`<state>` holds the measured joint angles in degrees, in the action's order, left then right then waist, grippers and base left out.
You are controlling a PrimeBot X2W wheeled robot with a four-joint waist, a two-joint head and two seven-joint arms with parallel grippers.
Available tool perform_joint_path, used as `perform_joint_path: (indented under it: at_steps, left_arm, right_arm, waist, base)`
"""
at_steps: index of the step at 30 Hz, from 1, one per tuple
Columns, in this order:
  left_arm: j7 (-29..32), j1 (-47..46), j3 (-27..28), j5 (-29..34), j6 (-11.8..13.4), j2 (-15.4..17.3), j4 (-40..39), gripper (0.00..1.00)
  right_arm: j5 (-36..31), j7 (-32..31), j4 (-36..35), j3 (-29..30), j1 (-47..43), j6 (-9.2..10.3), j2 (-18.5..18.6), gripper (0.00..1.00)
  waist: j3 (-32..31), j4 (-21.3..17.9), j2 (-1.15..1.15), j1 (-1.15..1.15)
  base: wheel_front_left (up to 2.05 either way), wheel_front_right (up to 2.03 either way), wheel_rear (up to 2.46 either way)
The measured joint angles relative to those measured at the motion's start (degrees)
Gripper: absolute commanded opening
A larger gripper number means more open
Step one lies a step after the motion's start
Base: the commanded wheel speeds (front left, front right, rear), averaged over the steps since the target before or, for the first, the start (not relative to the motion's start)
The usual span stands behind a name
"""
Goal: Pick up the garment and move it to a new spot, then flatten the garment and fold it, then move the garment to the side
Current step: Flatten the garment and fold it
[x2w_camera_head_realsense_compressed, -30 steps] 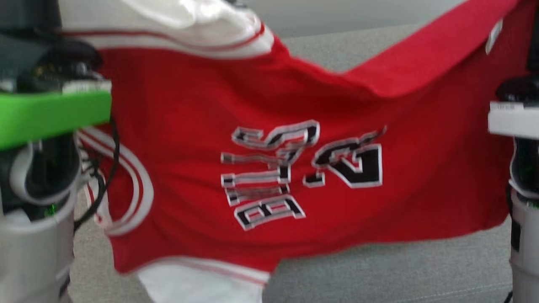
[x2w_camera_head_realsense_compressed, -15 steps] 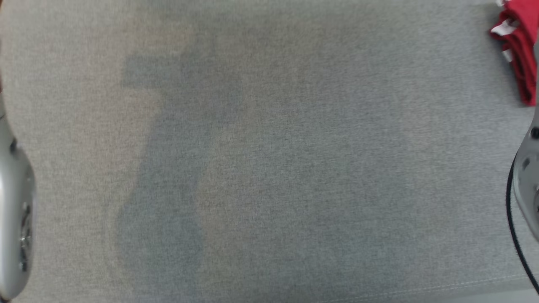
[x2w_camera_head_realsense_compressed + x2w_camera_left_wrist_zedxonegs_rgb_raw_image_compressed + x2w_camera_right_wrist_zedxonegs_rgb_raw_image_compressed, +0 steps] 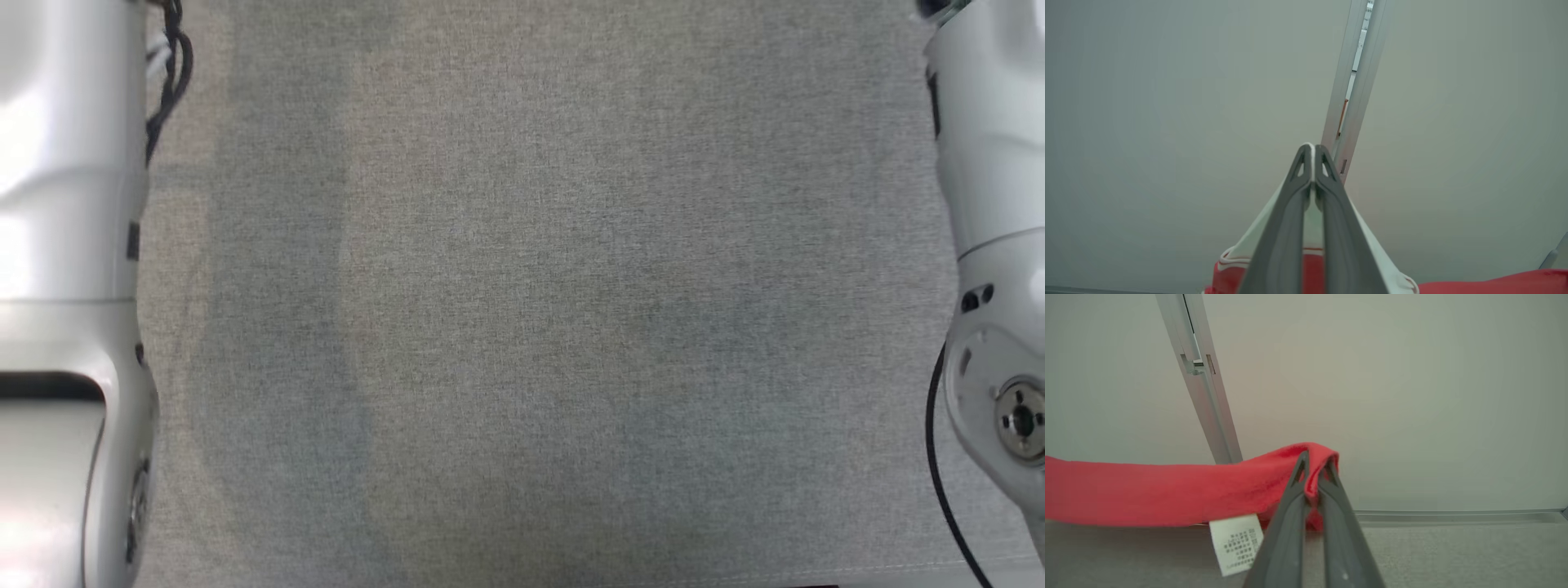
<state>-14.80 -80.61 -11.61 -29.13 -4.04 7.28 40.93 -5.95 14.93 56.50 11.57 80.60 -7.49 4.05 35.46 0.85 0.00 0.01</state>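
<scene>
The garment (image 3: 1147,494) is red with white trim, and it is held up between both grippers. In the right wrist view my right gripper (image 3: 1314,461) is shut on its red edge, which stretches away to the left above the grey surface, with a white care label (image 3: 1237,543) dangling below. In the left wrist view my left gripper (image 3: 1312,149) is shut on a white, red-striped part of the garment (image 3: 1257,241), pointing up at a pale wall. In the head view, my pale left forearm (image 3: 65,245) and right forearm (image 3: 992,204) flank the grey fabric surface (image 3: 522,310).
A silver metal post (image 3: 1202,384) runs up the pale wall behind the garment; the left wrist view shows the post (image 3: 1355,81) too. A black cable (image 3: 939,457) hangs along the right arm. The grey surface meets the wall at a low rail (image 3: 1453,514).
The head camera has moved. A second ago the spread red garment hung between the arms, half a second ago a red corner sat at upper right, and now the forearms frame grey surface.
</scene>
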Motion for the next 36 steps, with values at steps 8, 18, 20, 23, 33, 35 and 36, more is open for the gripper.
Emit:
perform_joint_path:
  at_steps: [8, 18, 20, 23, 33, 35, 36]
  left_arm:
    - [-0.15, 11.53, 5.03, -0.45, -2.69, 1.46, -9.48, 0.0]
    - [-0.15, 35.21, 8.24, -6.76, -3.27, 2.69, -27.67, 0.0]
    - [-0.15, 41.29, 8.9, -7.93, -3.27, 2.91, -31.77, 0.0]
    - [-0.16, 49.16, 9.37, -9.18, -3.27, 2.55, -36.64, 0.0]
    - [-0.22, 70.1, 7.38, -9.71, -3.27, -1.1, -43.48, 0.0]
    - [-0.22, 73.16, 7.1, -9.43, -3.27, -1.44, -44.36, 0.0]
    - [-0.23, 74.53, 6.94, -9.31, -3.27, -1.72, -44.99, 0.0]
  right_arm:
    - [10.18, 0.08, -3.52, -7.09, -5.79, 0.0, -0.81, 0.0]
    - [24.23, 0.12, -13.6, -14.26, -19.37, 0.0, -0.86, 0.0]
    - [26.94, 0.12, -16.7, -15.17, -23.03, 0.0, -0.67, 0.0]
    - [29.95, 0.12, -21.03, -15.67, -28.53, 0.0, -0.2, 0.0]
    - [35.59, 0.13, -32.42, -14.21, -50.4, 0.0, 0.67, 0.0]
    - [36.31, 0.12, -34.33, -13.8, -54.21, 0.0, 0.51, 0.0]
    - [36.56, 0.12, -35.49, -13.56, -56.12, 0.0, 0.52, 0.0]
  waist:
    - [0.82, -0.53, 0.0, -0.01]
    - [-4.21, -1.32, 0.0, -0.02]
    - [-5.82, -1.42, 0.0, -0.02]
    - [-8.33, -1.48, 0.0, -0.02]
    - [-17.8, -0.77, 0.0, -0.02]
    - [-19.56, -0.58, 0.0, -0.02]
    - [-20.52, -0.46, 0.0, -0.02]
  base:
    - [0.0, 0.0, 0.0]
    - [0.0, 0.0, 0.0]
    - [0.0, 0.0, 0.0]
    - [0.0, 0.0, 0.0]
    - [0.0, 0.0, 0.0]
    - [0.0, 0.0, 0.0]
    - [0.0, 0.0, 0.0]
